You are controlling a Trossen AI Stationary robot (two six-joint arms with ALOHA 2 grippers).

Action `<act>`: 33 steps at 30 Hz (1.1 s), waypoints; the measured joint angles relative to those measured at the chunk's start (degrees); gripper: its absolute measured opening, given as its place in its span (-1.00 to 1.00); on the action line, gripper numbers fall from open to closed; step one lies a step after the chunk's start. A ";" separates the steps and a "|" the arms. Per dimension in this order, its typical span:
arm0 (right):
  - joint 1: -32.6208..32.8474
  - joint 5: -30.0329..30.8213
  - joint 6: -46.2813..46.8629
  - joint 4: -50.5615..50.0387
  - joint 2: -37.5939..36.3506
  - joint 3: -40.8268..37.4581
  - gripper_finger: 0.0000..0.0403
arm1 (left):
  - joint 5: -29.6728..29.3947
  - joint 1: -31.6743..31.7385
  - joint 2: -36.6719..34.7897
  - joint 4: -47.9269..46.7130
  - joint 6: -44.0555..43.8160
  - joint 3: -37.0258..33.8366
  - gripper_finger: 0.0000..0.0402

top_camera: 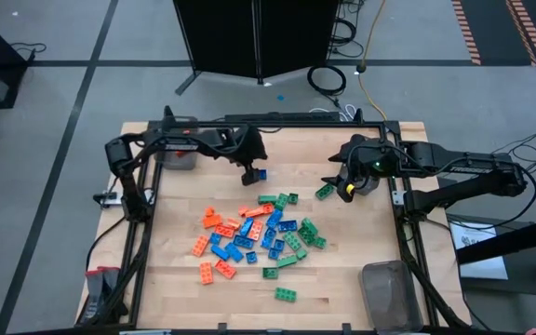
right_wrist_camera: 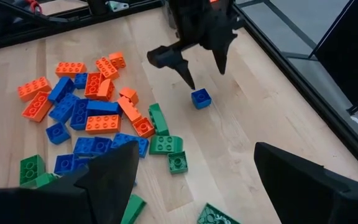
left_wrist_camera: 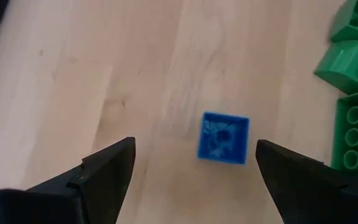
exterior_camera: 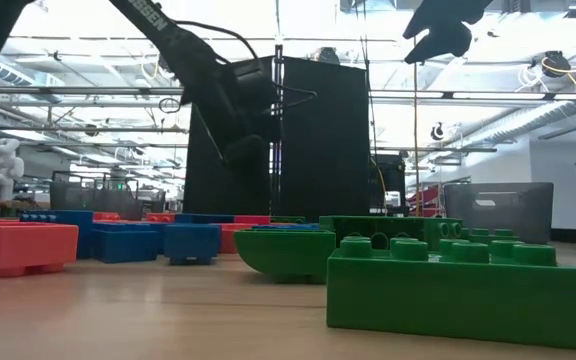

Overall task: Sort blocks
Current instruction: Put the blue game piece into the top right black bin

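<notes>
Low view hides some blocks [top_camera: 254,233] behind a green brick [exterior_camera: 458,285]. Left hand [left_wrist_camera: 191,168] wide open, seemingly just above a blue cube [left_wrist_camera: 223,138], empty. Right hand [right_wrist_camera: 194,180] open, empty.

White lettering on the dark robot arm [exterior_camera: 173,45] in the low view, only the ending "SSEN" legible, the rest cut off by the picture edge, no other readable text, labels or numbers anywhere

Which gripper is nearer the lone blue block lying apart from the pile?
Left. The left gripper hangs open right over the lone blue block, which shows between its fingers in the left wrist view. The right gripper is open, farther off beside a green block.
</notes>
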 joint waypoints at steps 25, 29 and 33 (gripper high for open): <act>0.00 0.08 -0.50 -1.81 0.00 0.02 0.57 | 1.43 -2.45 7.38 2.25 -0.17 0.04 0.57; -0.01 0.08 -0.44 -1.96 -0.01 0.02 0.57 | 0.63 -2.31 7.84 1.62 -0.55 0.26 0.21; -0.01 0.08 -0.35 -1.96 0.01 0.02 0.57 | -0.68 -2.39 7.43 1.60 -0.60 0.38 -0.33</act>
